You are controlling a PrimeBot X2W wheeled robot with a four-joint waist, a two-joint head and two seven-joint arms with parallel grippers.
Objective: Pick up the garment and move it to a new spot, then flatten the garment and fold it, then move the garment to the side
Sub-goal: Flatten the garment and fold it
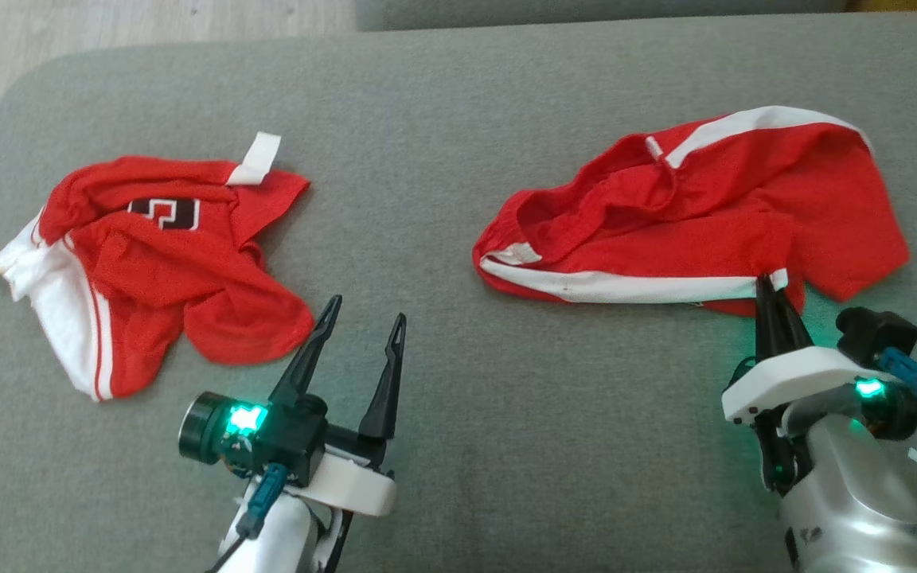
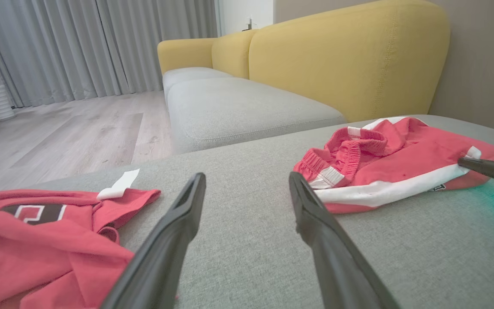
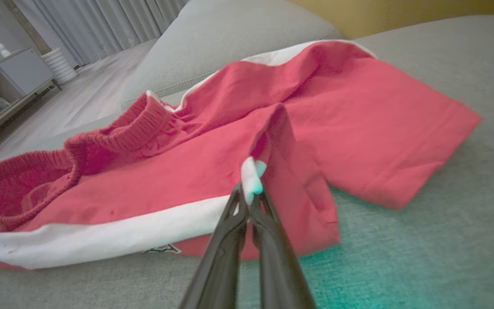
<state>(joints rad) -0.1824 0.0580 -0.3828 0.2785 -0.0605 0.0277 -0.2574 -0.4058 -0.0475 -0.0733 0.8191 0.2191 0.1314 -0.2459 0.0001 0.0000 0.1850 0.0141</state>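
Another garment, a crumpled red jersey (image 1: 148,263), lies just outside the left gripper (image 1: 368,312). Its 2 fingers are spread and empty over the bare grey cushion (image 1: 458,159), with nothing between them. The red shorts (image 1: 689,223) lie ahead of the right gripper (image 1: 765,285), whose jaws are clenched on the near white-striped hem. The right wrist view shows the pinched white fold poking past the tips. The left wrist view adds a yellow sofa (image 2: 350,56), curtains (image 2: 79,43) and wood floor (image 2: 71,133) beyond. Both forearms reach forward, with the fingers low over the cushion.
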